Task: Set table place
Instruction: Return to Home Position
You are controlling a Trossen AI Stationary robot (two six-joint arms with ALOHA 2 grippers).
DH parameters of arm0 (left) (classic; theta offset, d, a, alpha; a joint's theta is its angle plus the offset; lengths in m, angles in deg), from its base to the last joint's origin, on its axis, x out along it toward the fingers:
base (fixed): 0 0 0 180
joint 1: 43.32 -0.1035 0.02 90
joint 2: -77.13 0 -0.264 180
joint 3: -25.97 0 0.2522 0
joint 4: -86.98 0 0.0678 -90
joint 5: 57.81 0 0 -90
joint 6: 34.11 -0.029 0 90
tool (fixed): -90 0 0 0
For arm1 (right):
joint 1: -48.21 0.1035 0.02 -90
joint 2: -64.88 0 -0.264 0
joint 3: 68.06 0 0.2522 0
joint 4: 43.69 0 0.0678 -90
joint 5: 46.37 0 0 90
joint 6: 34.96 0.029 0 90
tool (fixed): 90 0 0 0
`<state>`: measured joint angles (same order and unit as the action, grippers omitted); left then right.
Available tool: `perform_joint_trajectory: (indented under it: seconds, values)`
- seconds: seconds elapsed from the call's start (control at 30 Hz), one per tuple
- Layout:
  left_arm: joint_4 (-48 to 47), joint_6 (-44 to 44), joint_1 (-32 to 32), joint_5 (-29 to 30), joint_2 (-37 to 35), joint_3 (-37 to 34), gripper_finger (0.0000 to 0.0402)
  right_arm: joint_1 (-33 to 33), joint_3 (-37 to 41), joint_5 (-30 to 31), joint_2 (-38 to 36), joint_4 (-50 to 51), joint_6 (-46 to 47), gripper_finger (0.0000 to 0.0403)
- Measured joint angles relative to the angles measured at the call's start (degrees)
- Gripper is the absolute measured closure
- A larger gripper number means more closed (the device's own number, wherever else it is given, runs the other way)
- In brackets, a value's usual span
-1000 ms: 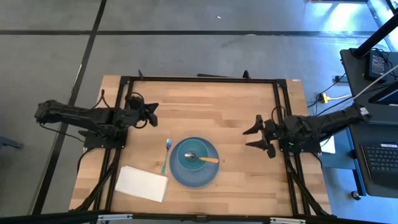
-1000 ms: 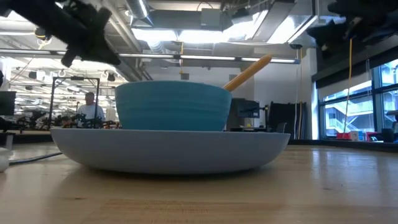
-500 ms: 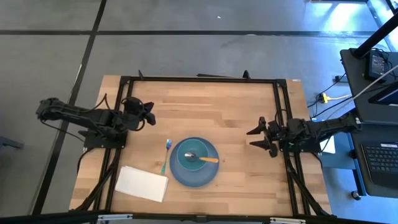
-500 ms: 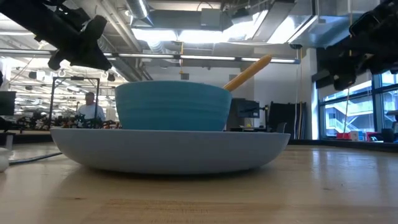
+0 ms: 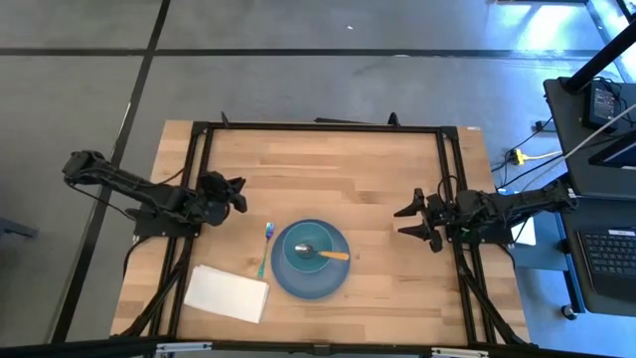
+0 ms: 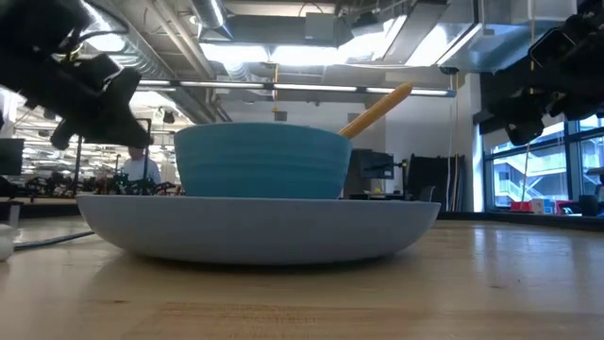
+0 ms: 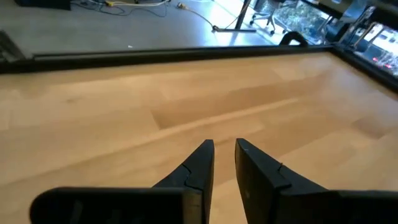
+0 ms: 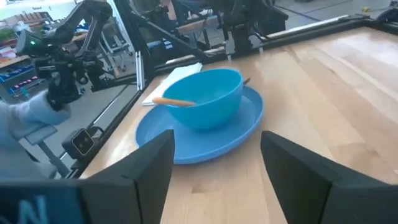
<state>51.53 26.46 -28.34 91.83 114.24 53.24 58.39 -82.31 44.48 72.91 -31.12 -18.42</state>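
Note:
On the wooden table the teal bowl sits in the round blue plate, near the front middle. The orange-handled spoon lies in the bowl, its handle leaning on the rim. The teal-handled fork lies flat left of the plate. The white napkin lies flat at the front left. My left gripper hovers by the left frame, fingers nearly together and empty. My right gripper hovers at the right side, open and empty, facing the plate.
A black metal frame edges the tabletop. Bare wood lies behind the plate and to its right. A desk with a laptop stands beyond the right edge. In the low view a person shows far off in the room.
My left gripper has drawn back toward the table's left edge and come lower. My right gripper has also drawn back a little toward the right edge and come lower. The tableware has stayed where it was.

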Motion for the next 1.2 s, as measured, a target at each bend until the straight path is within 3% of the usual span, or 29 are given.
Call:
perform_joint_trajectory:
  seconds: [0.5,0.77,0.83,1.0,1.2]
  values:
    - [0.01,2.80,5.76,0.58,-0.05,-6.17,0.0356,0.00,0.00,0.02,0.09,-0.03,2.72,0.0162]
    - [9.16,-8.25,9.78,-2.60,-0.46,-6.17,0.0371,0.00,0.00,0.01,0.09,-0.04,2.85,0.0162]
    - [13.82,-12.40,9.53,-6.04,-1.43,-6.17,0.0374,0.00,0.00,0.02,0.09,-0.06,2.73,0.0162]
    - [24.10,-20.60,6.01,-21.65,-3.89,-6.17,0.0382,0.00,0.00,0.02,0.09,-0.07,2.72,0.0162]
    - [25.02,-25.50,-2.60,-39.92,-5.07,-6.17,0.0391,0.00,0.00,0.02,0.11,-0.07,2.70,0.0162]
